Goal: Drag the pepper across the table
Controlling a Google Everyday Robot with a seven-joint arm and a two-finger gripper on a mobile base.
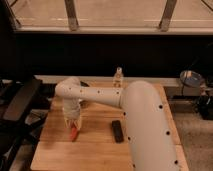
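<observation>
Camera view shows the end effector (74,122) low over the left side of the desk (95,150), right at the top of the pepper (74,133). The pepper is between the fingers, its tip pointing toward 6 o'clock. I cannot tell how the end effector is set. It is probably down this low so it can pull the pepper along. A black bar (117,130) lies at 3 o'clock from the pepper, and a small bottle (118,77) stands at the far edge, at 1 o'clock.

The small orange-red pepper (74,133) is tilted at the table's (95,150) left part, the gripper (73,124) directly above it.
</observation>
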